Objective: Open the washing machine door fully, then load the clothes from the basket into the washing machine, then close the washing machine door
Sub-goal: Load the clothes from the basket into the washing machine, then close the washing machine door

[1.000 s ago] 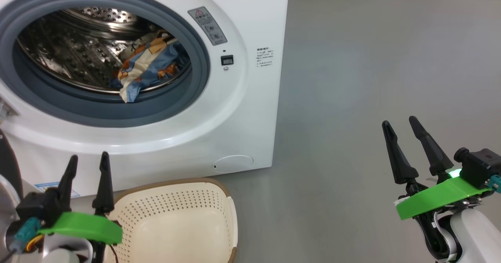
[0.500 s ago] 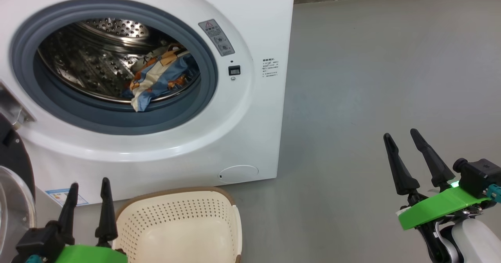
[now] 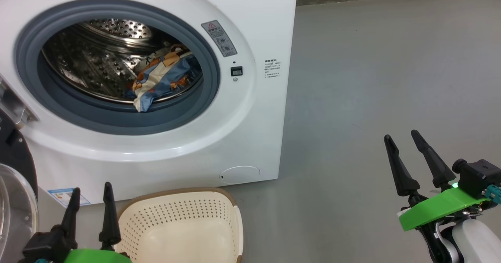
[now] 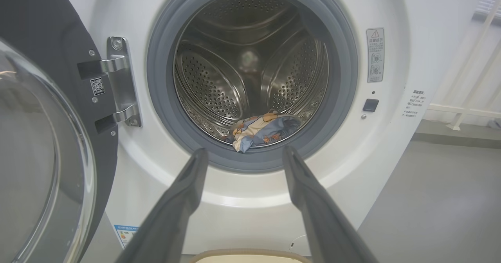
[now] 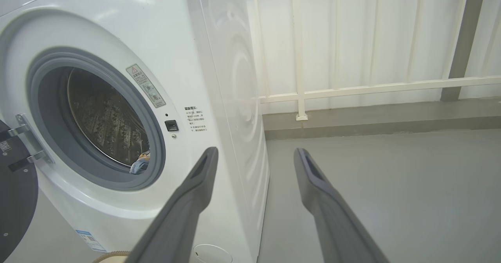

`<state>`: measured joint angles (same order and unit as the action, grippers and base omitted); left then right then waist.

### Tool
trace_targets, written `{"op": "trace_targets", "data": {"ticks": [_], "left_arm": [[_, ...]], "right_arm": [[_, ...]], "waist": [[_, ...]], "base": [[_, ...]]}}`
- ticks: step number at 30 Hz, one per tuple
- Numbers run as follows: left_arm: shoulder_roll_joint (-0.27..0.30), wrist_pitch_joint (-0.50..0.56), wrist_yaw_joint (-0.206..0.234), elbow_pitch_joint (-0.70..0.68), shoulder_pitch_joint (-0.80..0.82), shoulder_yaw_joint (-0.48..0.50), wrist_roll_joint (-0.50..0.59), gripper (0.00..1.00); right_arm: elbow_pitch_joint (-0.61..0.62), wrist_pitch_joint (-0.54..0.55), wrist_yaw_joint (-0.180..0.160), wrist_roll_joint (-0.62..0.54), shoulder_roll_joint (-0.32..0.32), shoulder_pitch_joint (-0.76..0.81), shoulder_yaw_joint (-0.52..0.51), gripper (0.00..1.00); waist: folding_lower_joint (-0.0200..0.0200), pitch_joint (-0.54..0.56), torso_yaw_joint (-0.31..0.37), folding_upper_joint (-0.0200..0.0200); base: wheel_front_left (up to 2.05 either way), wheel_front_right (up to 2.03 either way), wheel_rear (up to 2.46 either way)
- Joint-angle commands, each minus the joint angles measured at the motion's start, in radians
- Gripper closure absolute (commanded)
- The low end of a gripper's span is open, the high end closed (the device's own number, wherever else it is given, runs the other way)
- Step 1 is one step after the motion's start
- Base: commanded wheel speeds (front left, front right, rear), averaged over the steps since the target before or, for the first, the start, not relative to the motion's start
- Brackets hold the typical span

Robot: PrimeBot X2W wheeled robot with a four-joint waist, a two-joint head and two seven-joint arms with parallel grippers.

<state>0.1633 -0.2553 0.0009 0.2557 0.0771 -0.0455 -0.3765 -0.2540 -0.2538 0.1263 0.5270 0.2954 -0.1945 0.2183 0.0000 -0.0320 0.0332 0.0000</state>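
The white washing machine (image 3: 250, 28) stands with its round door (image 3: 13, 165) swung open to the left; in the left wrist view the door (image 4: 51, 145) shows its glass bowl and metal hinge. The blue and orange clothes (image 3: 164, 77) lie inside the steel drum, also visible in the left wrist view as clothes (image 4: 262, 132). The cream basket (image 3: 176, 224) sits on the floor before the machine and looks empty. My left gripper (image 3: 91, 190) is open, just left of the basket. My right gripper (image 3: 402, 136) is open over bare floor to the right.
Grey floor (image 3: 372, 79) stretches to the right of the machine. A white railing (image 5: 352, 87) and a low kerb run along the back wall behind it.
The head view has shifted, so the machine sits lower and further right in it. The left gripper shows lower in that view. Both grippers stay open.
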Motion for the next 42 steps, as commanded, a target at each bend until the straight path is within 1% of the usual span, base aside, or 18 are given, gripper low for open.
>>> {"op": "trace_targets", "data": {"ticks": [1,10,21,26,35,42], "left_arm": [[0.014,-0.006,-0.007,-0.017,0.020,0.037,0.014,0.00],[0.000,-0.006,-0.020,-0.012,0.023,0.056,0.038,0.00],[-0.021,-0.006,-0.050,-0.021,0.021,0.089,0.053,0.00],[-0.028,-0.006,-0.057,-0.024,0.022,0.098,0.063,0.00],[-0.040,-0.006,-0.071,-0.022,0.025,0.113,0.082,0.00],[-0.048,-0.006,-0.076,-0.021,0.024,0.124,0.092,0.00]], "right_arm": [[0.018,-0.008,0.004,-0.009,0.020,-0.001,0.013,0.00],[0.015,-0.008,0.004,-0.006,0.020,-0.002,0.022,0.00],[0.013,-0.008,0.004,-0.002,0.020,0.000,0.028,0.00],[0.014,-0.008,0.004,0.000,0.020,0.000,0.027,0.00],[0.015,-0.008,0.004,0.001,0.016,-0.001,0.020,0.00],[0.015,-0.008,0.004,0.001,0.013,-0.001,0.017,0.00]], "waist": [[0.0000,0.000,0.000,0.0000],[0.0000,0.003,0.004,0.0000],[0.0000,0.011,0.006,0.0000],[0.0000,0.009,0.006,0.0000],[0.0000,0.003,0.003,0.0000],[0.0000,-0.001,0.006,0.0000]], "base": [[0.00,0.00,0.00],[0.00,0.00,0.00],[-0.16,0.16,0.00],[-0.94,0.90,0.04],[-1.58,1.51,0.06],[-0.73,0.73,0.00]]}}
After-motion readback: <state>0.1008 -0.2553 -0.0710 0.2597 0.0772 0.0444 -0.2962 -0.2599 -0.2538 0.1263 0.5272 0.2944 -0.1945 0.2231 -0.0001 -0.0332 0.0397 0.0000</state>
